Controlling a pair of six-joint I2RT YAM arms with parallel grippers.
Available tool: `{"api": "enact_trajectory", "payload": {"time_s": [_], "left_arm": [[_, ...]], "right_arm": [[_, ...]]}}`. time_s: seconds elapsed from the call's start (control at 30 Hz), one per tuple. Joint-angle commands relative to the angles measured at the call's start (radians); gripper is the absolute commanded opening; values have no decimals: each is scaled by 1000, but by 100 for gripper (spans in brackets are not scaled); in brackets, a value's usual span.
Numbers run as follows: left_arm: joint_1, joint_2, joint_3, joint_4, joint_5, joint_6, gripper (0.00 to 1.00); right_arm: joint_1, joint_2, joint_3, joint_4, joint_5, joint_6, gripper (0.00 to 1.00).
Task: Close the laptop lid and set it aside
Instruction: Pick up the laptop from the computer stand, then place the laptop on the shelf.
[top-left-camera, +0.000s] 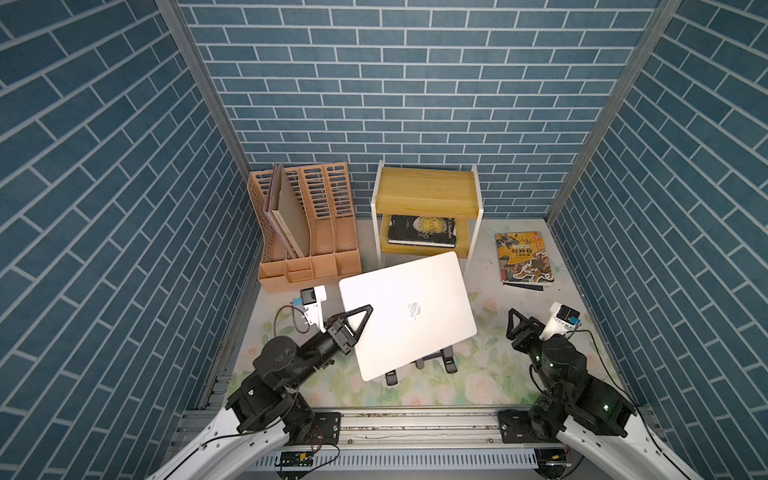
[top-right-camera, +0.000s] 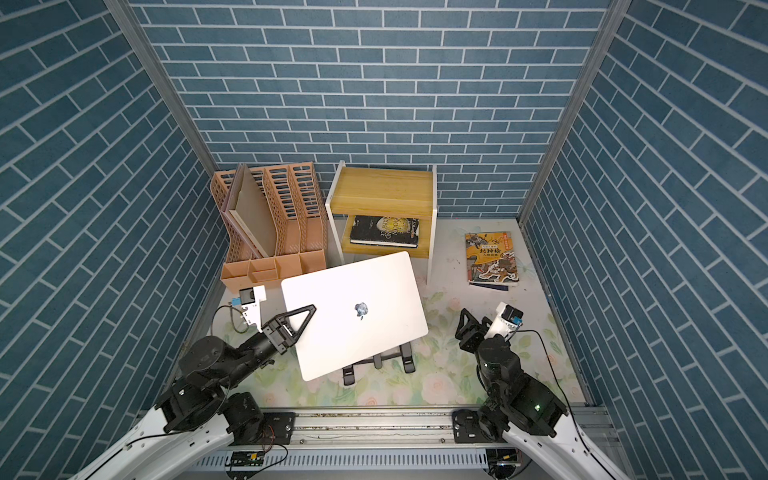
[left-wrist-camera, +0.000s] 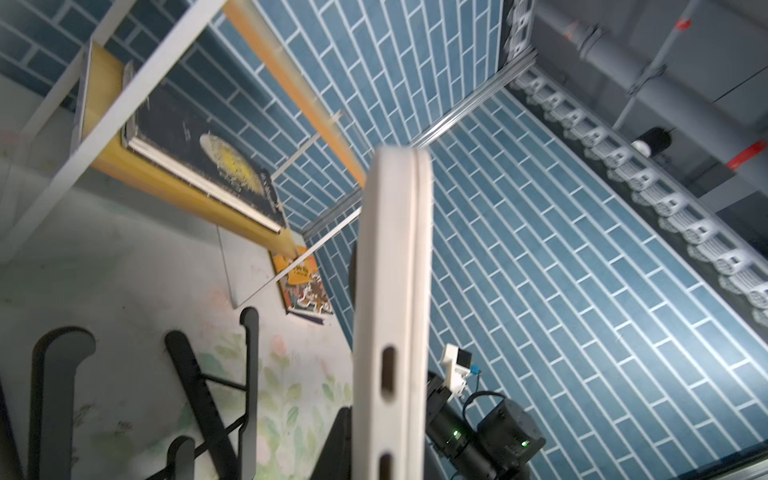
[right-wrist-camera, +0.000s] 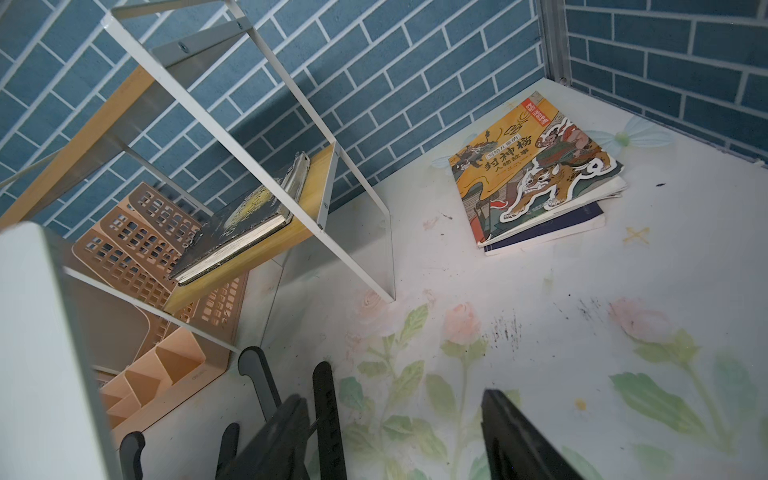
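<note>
Laptop (top-left-camera: 409, 313) sits shut in both top views, lifted above the stand (top-left-camera: 419, 365), my left gripper (top-left-camera: 360, 318) clamped on its near-left edge; gripped so off-centre, the smooth slab could pivot or slip. My right gripper (top-left-camera: 515, 326) hangs apart, holding nothing. Left wrist view: lid (left-wrist-camera: 422, 291) flush on the base, rounded matte edge, slotted ports. Right wrist view: my fingers (right-wrist-camera: 523, 436) stand parted over the floral mat (right-wrist-camera: 540, 332); white corner beside hard black stand prongs.
</note>
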Motion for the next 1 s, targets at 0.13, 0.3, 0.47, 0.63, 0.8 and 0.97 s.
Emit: {"api": "enact_trajectory", "payload": {"time_s": [0.13,0.3,0.47,0.63,0.8,0.97], "left_arm": [[-3,-35,132,381,-186,-100,0],[-3,37,159,563,-322,-131,0],[-3,215,231,706,-425,-138,0],[-3,427,288,867,-581,-147,0],[-4,633,359,1002,-684,-161,0],[-24,815,448,1056,-782,-183,0]], "right_arm": [[3,24,5,-7,35,9,70],[3,36,1,41,22,20,70],[3,56,-13,115,-23,25,71],[3,84,-11,151,-59,46,72],[3,84,-26,210,-107,60,72],[3,86,-41,260,-158,98,73]]}}
